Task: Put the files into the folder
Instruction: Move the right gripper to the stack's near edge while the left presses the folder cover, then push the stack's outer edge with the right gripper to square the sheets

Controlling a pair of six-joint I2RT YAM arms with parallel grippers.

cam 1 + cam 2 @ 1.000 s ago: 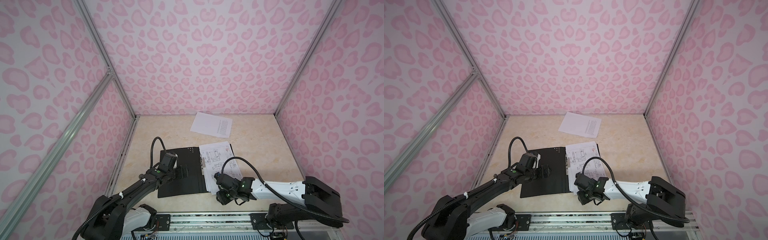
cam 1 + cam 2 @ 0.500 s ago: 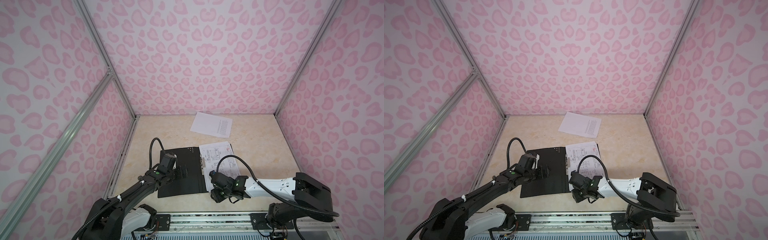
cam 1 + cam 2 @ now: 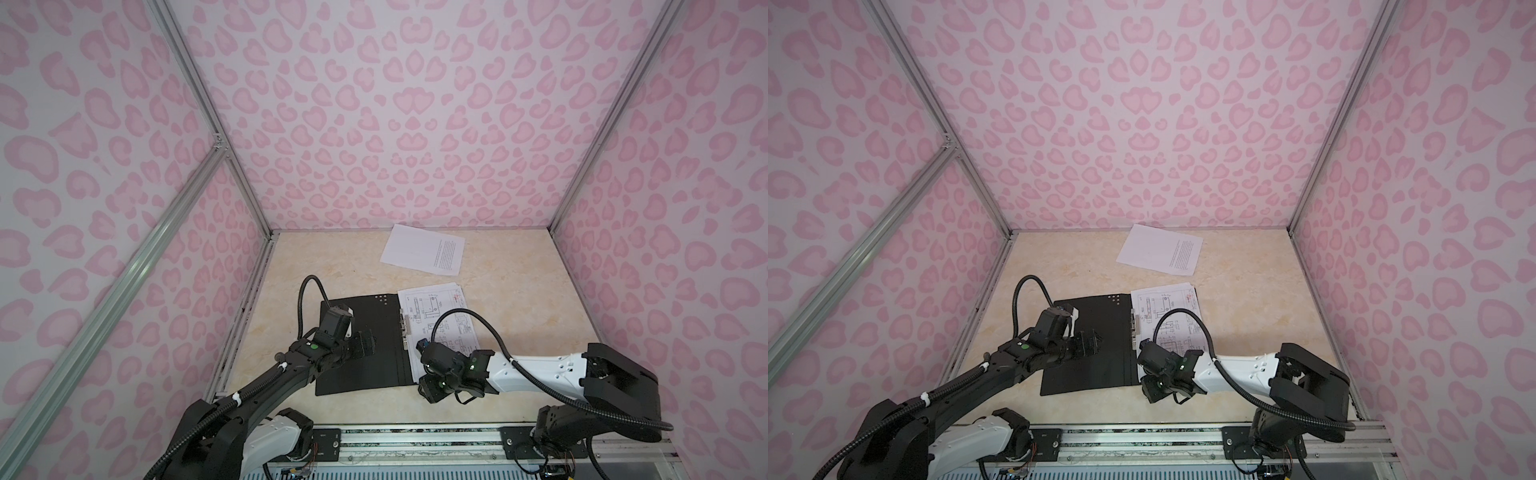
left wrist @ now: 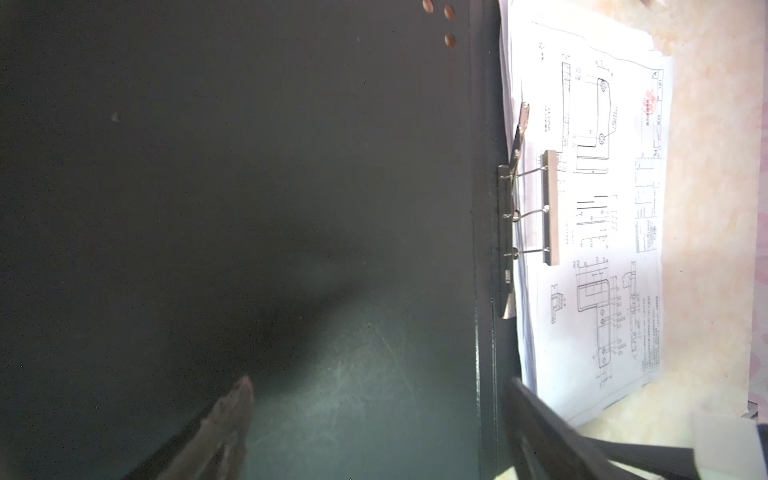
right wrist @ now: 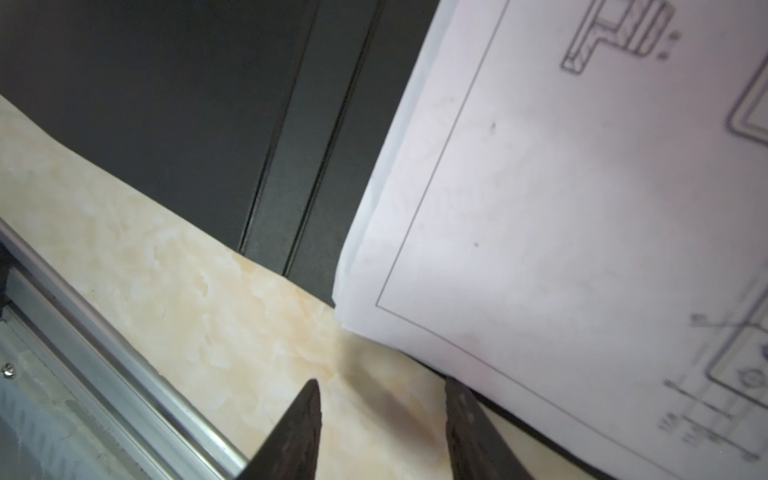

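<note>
The folder (image 3: 374, 365) lies open on the table, black inside up, in both top views (image 3: 1100, 374). A stack of files topped by a line drawing (image 3: 432, 307) covers its right half, under the metal clip (image 4: 548, 208). One more printed sheet (image 3: 422, 249) lies apart near the back wall. My left gripper (image 4: 378, 390) hovers open over the bare left flap (image 4: 291, 166). My right gripper (image 5: 383, 386) stands open low over the table at the stack's near corner (image 5: 561, 187), nothing between its fingers; one fingertip (image 5: 455, 399) sits by the sheet's edge.
An aluminium rail (image 5: 104, 365) runs along the table's front edge, close to my right gripper. Pink patterned walls close in the beige table (image 3: 519, 291) on three sides. The right arm (image 3: 540, 370) reaches in low from the right.
My right gripper has slid left along the folder's front edge to the near corner of the stack. The left arm has hardly moved.
</note>
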